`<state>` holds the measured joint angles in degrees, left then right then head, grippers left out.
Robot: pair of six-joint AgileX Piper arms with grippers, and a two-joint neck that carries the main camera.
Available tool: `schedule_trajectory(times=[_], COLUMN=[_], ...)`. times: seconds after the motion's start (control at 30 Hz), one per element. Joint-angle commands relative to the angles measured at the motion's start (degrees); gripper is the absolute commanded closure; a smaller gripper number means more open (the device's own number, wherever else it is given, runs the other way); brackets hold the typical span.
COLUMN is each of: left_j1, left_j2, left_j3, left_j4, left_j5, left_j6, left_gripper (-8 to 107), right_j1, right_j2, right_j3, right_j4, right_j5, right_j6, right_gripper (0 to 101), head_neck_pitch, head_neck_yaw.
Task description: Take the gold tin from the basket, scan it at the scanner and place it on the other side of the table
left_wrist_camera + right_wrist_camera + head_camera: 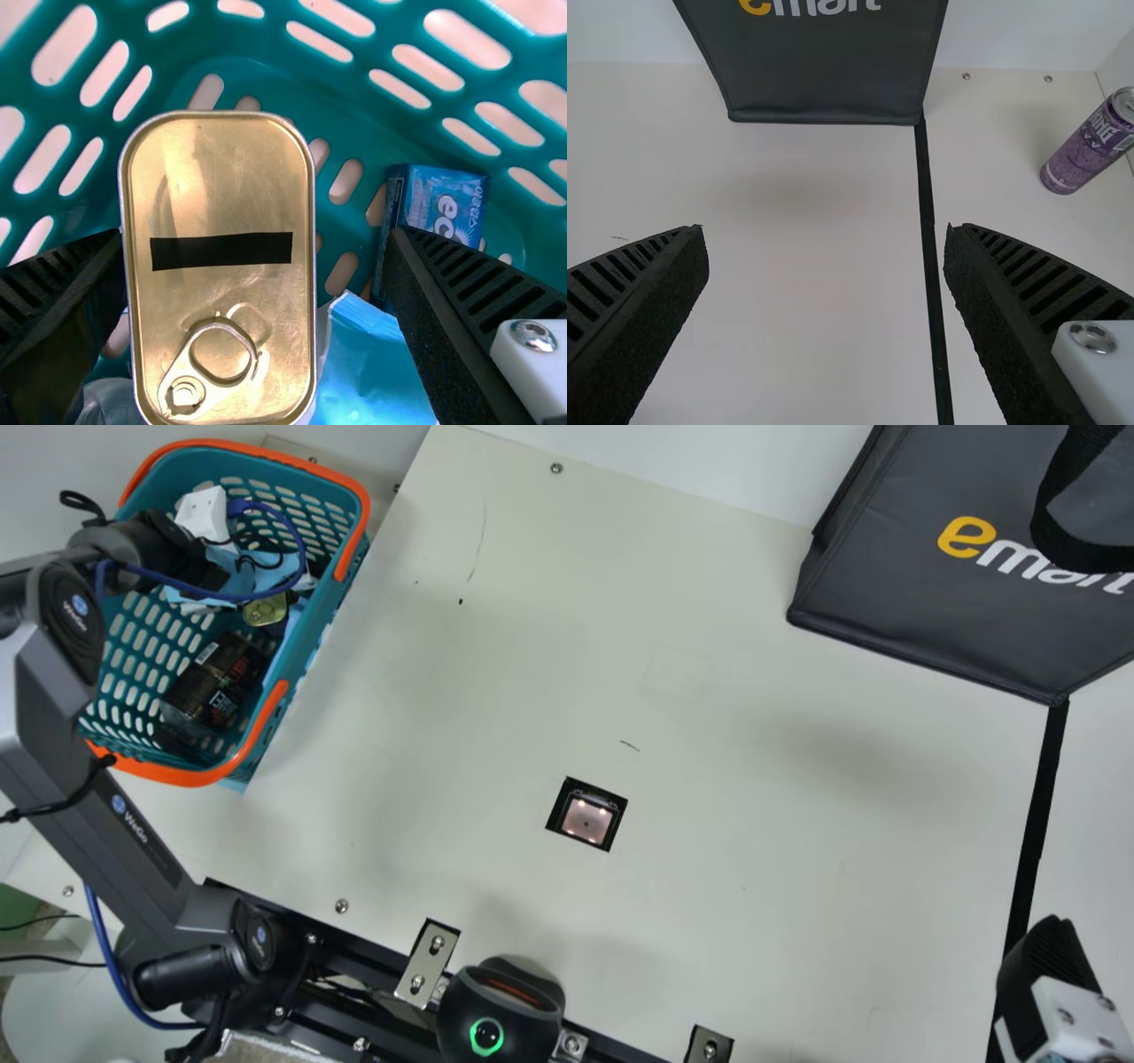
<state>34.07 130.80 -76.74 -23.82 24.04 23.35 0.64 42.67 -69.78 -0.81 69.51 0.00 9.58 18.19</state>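
Note:
Over the teal basket point(306, 638) at the main view's upper left is my left gripper point(151, 549), its fingertips hidden there. In the left wrist view the left gripper point(261, 237) is open, with the gold tin point(217, 301) showing between its fingers, nearer to one of them. The tin's ring-pull and black strip face the camera. Part of the gold tin point(266, 609) shows inside the basket. A scanner window point(586, 819) is set in the table. My right gripper point(1050, 965) is at the main view's lower right; in its wrist view the right gripper point(826, 230) stands open, holding nothing.
Beside the tin are a blue box point(443, 199) and a light-blue packet point(368, 363). A dark package point(217, 682) lies in the basket. A device with a green ring point(496, 1005) sits at the near edge. A grey bag point(930, 593) and purple can point(1090, 146) stand on the table.

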Motion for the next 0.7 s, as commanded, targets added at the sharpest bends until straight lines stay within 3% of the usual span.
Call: schedule_trajectory(times=[0.0,0.17,0.67], left_j1=[0.07,0.08,0.5], left_j2=[0.33,1.07,-1.79], left_j3=[-0.29,-0.87,1.3], left_j4=[0.53,1.64,-1.62], left_j5=[0.31,0.47,-2.76], left_j6=[-0.16,-0.55,3.42], left_gripper=[9,9,107], right_j1=[0.0,0.0,0.0], right_j2=[0.0,0.0,0.0], right_j3=[0.0,0.0,0.0], right_j4=[0.0,0.0,0.0], right_j5=[0.0,0.0,0.0], right_j6=[0.0,0.0,0.0], right_gripper=[6,6,6], head_neck_pitch=[-1.66,-1.66,-1.66], head_neck_yaw=[0.23,0.23,0.23])
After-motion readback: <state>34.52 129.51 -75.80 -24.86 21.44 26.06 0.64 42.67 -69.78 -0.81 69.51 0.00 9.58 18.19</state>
